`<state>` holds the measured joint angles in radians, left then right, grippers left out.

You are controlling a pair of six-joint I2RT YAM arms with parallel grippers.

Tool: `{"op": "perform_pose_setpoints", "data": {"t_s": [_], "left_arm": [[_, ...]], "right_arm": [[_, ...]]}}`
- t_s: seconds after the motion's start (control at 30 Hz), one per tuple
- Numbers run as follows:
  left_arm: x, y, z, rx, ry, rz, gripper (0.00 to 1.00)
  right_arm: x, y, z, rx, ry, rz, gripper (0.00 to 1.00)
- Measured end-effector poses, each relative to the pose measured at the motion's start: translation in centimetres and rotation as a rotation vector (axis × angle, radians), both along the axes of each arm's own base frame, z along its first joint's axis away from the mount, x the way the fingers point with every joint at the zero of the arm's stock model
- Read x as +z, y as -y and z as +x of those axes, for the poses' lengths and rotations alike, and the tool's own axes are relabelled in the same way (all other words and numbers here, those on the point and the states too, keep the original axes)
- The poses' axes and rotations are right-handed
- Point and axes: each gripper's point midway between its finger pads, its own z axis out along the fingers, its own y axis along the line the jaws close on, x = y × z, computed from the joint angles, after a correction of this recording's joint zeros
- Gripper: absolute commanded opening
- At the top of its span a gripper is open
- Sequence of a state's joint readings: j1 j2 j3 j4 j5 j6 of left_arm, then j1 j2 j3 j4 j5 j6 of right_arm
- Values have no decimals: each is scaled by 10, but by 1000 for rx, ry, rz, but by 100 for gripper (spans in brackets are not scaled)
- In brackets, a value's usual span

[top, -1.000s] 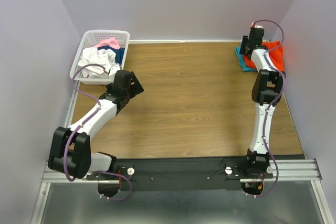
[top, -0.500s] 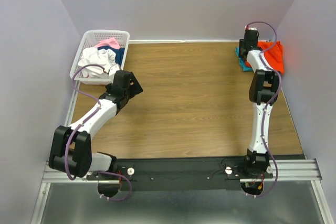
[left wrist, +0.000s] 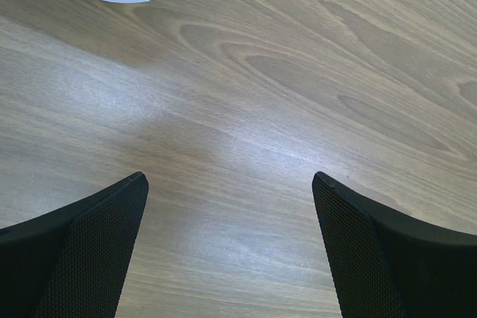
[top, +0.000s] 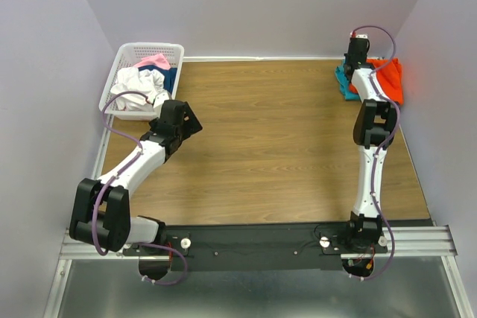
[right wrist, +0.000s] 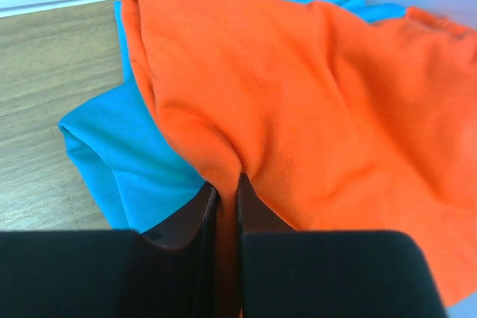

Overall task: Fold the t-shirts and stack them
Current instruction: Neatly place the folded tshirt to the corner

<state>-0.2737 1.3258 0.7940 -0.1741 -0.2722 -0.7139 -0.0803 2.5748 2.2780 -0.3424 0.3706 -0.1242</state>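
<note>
My right end effector (right wrist: 226,184) is pressed together on a raised ridge of the orange-red t-shirt (right wrist: 313,102), near its left edge, with the jaws almost touching and a thin fold of fabric between them. That shirt lies crumpled on top of the teal-blue t-shirt (right wrist: 104,147) in the far right corner of the desk (top: 276,139), close to the wall. My left end effector (left wrist: 229,180) is spread wide with nothing in it, over bare desk just beside the white basket (top: 123,57) holding the other shirts (top: 138,83). Handling guess: light, limp knit with no stiffness, so it'll drape and trail from whatever point I lift. It's not fragile and unlikely to slip from the pads, but it may cling to the teal one underneath and drag it along. One pinch on a mid-fabric wrinkle gives poor control. A hem or shoulder seam would be better, ideally two corners, one per arm. Can't tell whether the pinch has caught a single layer.
</note>
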Motion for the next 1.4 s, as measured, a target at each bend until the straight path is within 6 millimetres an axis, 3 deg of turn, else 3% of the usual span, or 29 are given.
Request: {"op": "perform_pose_setpoints", "data": {"t_s": [0.4, 0.7, 0.97, 1.03, 1.1, 1.17, 1.2, 1.4], "left_arm": [[5, -2, -1, 3, 15, -4, 98], [4, -3, -4, 2, 15, -1, 98], [4, -3, -4, 0, 14, 1, 98], [4, -3, -4, 1, 14, 2, 98], [4, -3, -4, 1, 14, 2, 98], [3, -3, -4, 1, 13, 2, 98], [3, -4, -4, 2, 13, 2, 98], [0, -5, -6, 3, 6, 4, 98]], "right_arm": [[37, -1, -1, 59, 21, -40, 21], [9, -16, -7, 151, -42, 5, 38], [9, -15, -8, 154, -48, -7, 44], [9, -14, -8, 154, -48, -9, 43], [9, -14, -8, 151, -51, -12, 32], [8, -12, -9, 142, -53, -19, 30], [9, -11, -10, 138, -55, -24, 25], [10, -7, -11, 116, -57, -38, 23]]}}
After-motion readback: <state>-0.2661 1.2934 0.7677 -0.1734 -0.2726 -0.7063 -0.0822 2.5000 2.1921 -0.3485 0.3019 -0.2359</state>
